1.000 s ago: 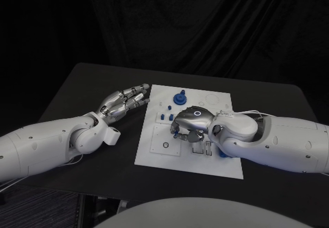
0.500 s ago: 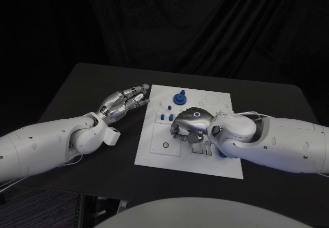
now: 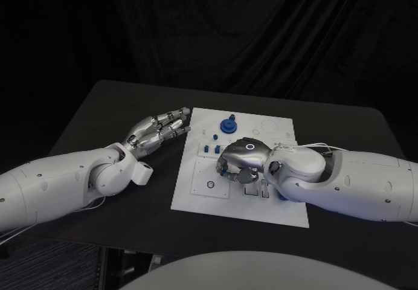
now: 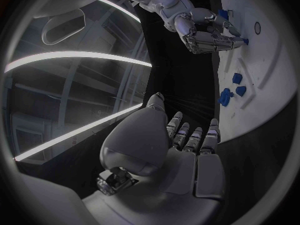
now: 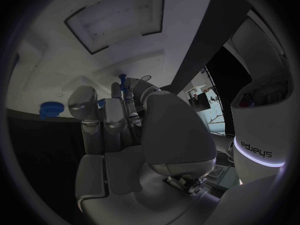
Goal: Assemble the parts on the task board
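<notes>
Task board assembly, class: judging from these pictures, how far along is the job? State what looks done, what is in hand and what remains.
Looks done: a blue gear stands at the task board's far edge. In hand: the right hand is over the board's middle, pinching a slim blue part at its fingertips. Left: small blue pieces lie beside it, unplaced. The left hand hovers beside the board, holding nothing.

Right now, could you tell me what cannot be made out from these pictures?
- Head view: the right robot hand covers the middle of the task board, hiding what lies under it.
- Right wrist view: a blue part rises between its fingers; whether it is seated in the board is hidden.
- Head view: the small blue parts by the left edge are too small to tell apart.
</notes>
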`<action>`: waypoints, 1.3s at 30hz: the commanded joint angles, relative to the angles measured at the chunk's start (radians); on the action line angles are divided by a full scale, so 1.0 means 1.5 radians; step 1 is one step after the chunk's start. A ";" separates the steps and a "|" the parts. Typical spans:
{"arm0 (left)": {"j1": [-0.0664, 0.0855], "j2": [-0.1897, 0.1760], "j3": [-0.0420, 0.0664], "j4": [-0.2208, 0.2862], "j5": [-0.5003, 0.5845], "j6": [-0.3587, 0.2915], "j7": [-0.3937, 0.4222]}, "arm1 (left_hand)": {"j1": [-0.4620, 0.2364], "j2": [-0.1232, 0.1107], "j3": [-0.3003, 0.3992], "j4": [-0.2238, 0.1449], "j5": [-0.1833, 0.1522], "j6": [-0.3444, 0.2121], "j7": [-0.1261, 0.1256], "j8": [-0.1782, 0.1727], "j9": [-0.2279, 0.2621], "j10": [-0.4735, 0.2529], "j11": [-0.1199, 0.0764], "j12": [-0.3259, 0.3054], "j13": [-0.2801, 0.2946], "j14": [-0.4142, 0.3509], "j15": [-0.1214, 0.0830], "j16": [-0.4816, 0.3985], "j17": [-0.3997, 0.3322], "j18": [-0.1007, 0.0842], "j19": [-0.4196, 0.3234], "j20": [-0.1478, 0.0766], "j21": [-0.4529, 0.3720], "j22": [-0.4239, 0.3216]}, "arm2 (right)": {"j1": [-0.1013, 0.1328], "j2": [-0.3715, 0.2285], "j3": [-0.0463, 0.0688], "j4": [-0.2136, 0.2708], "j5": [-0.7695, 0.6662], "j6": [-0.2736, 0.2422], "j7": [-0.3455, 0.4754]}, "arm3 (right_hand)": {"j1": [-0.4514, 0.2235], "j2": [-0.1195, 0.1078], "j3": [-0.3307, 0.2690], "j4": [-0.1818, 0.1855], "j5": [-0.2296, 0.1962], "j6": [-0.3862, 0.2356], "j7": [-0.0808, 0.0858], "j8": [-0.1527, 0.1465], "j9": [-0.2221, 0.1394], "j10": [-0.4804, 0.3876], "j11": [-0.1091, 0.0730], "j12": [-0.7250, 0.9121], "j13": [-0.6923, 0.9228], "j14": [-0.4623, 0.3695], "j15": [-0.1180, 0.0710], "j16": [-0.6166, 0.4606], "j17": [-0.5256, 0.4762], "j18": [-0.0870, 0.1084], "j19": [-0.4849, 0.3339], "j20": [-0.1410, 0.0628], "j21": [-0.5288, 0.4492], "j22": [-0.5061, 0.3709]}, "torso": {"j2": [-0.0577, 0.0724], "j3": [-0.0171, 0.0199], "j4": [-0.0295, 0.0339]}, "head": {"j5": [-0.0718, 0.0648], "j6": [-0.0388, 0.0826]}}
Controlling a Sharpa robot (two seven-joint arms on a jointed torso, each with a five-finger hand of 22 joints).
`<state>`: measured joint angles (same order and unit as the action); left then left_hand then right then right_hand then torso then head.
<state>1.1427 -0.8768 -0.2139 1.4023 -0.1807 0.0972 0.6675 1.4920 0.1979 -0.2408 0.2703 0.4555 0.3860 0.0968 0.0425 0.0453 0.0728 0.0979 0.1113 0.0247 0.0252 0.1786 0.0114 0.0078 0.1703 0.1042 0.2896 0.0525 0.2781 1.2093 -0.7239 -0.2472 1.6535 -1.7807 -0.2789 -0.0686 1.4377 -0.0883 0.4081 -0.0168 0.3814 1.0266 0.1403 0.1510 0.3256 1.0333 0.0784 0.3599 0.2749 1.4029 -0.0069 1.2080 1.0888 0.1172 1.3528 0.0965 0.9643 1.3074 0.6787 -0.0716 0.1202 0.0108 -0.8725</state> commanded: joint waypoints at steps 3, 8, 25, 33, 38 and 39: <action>-0.002 0.002 0.001 0.000 0.003 0.012 0.002 | 0.006 0.004 0.001 -0.002 0.004 0.001 0.005 0.004 0.001 0.004 0.000 0.004 0.001 0.000 0.002 0.000 0.000 0.002 -0.002 0.000 -0.002 0.001 | -0.003 0.002 0.000 0.000 -0.005 0.008 -0.004 | 0.006 -0.001 0.001 -0.002 0.001 -0.002 0.001 -0.004 0.001 0.004 -0.002 0.000 0.001 0.006 0.001 0.004 0.000 -0.005 0.004 0.000 0.004 0.080 | 0.000 0.0000 -0.0001 | 0.000 0.000; -0.002 0.002 0.001 0.000 0.003 0.014 0.000 | 0.007 0.004 0.002 -0.003 0.005 0.003 0.007 0.004 0.001 0.004 0.000 0.004 0.001 0.001 0.003 0.000 0.000 0.002 -0.002 0.001 -0.002 0.001 | -0.004 0.003 0.000 -0.003 -0.005 0.017 -0.008 | 0.000 -0.002 0.002 -0.001 -0.007 -0.010 0.003 -0.011 0.000 -0.002 0.001 -0.005 -0.001 0.005 0.003 0.002 -0.003 -0.004 0.004 0.001 0.003 0.079 | 0.000 -0.0002 -0.0001 | 0.001 0.000; -0.002 0.003 0.001 0.001 0.003 0.016 -0.004 | 0.012 0.005 0.003 -0.006 0.007 0.017 0.013 0.007 0.003 0.004 -0.001 0.003 0.001 0.001 0.006 0.000 0.000 0.002 -0.001 0.001 -0.001 0.000 | -0.008 0.003 0.000 -0.004 -0.005 0.040 -0.020 | -0.040 -0.024 -0.009 0.021 -0.088 -0.188 -0.015 -0.060 -0.052 -0.144 0.033 -0.045 -0.009 -0.029 0.031 -0.025 -0.043 0.006 -0.032 0.028 -0.063 0.062 | 0.000 -0.0003 0.0004 | 0.001 0.000; -0.003 0.003 0.001 0.000 0.003 0.016 -0.003 | 0.012 0.005 0.003 -0.007 0.007 0.020 0.015 0.008 0.003 0.004 0.000 0.003 0.001 0.001 0.006 0.000 0.000 0.002 -0.001 0.001 -0.002 -0.001 | -0.007 -0.015 0.000 0.007 -0.005 -0.005 -0.013 | -0.036 -0.021 -0.046 0.032 -0.118 -0.205 -0.026 -0.053 -0.066 -0.222 0.040 -0.035 -0.004 -0.041 0.031 -0.025 -0.052 0.009 -0.041 0.030 -0.085 0.058 | 0.000 -0.0002 0.0005 | 0.002 0.000; -0.004 0.001 0.001 0.002 0.003 0.014 -0.003 | 0.012 0.005 0.003 -0.007 0.007 0.021 0.015 0.008 0.003 0.004 0.000 0.003 0.001 0.000 0.006 0.000 0.000 0.002 -0.001 0.001 -0.002 -0.001 | 0.007 -0.043 0.003 0.027 0.001 -0.031 -0.017 | -0.030 -0.021 -0.063 0.039 -0.119 -0.194 -0.028 -0.050 -0.068 -0.255 0.044 -0.031 -0.008 -0.045 0.029 -0.026 -0.057 0.010 -0.042 0.029 -0.091 0.057 | 0.001 0.0001 0.0002 | 0.004 0.000; -0.004 0.000 0.001 0.002 0.003 0.014 -0.003 | 0.012 0.005 0.003 -0.007 0.007 0.021 0.015 0.008 0.003 0.004 0.000 0.003 0.001 0.000 0.006 0.000 0.000 0.002 -0.001 0.001 -0.002 -0.001 | 0.015 -0.050 0.004 0.032 0.005 -0.036 -0.019 | -0.027 -0.021 -0.067 0.041 -0.119 -0.190 -0.029 -0.049 -0.069 -0.263 0.045 -0.031 -0.010 -0.045 0.029 -0.025 -0.057 0.009 -0.040 0.028 -0.089 0.058 | 0.001 0.0000 0.0005 | 0.004 0.000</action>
<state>1.1385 -0.8760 -0.2139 1.4026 -0.1806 0.1082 0.6530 1.4999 0.2058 -0.2352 0.2648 0.4596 0.4093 0.1200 0.0503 0.0497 0.0727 0.0978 0.1113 0.0246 0.0252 0.1786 0.0114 0.0077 0.1702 0.1042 0.2896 0.0525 0.2769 1.2209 -0.7935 -0.2448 1.6932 -1.7796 -0.2715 -0.0770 1.3879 -0.1250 0.3130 0.0436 0.2084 0.7362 0.0962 0.0746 0.2230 0.6446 0.1449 0.3069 0.2625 1.3400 0.0377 1.1726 1.0034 0.1171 1.2946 0.1386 0.8305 1.3073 0.6792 -0.0720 0.1206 0.0167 -0.8725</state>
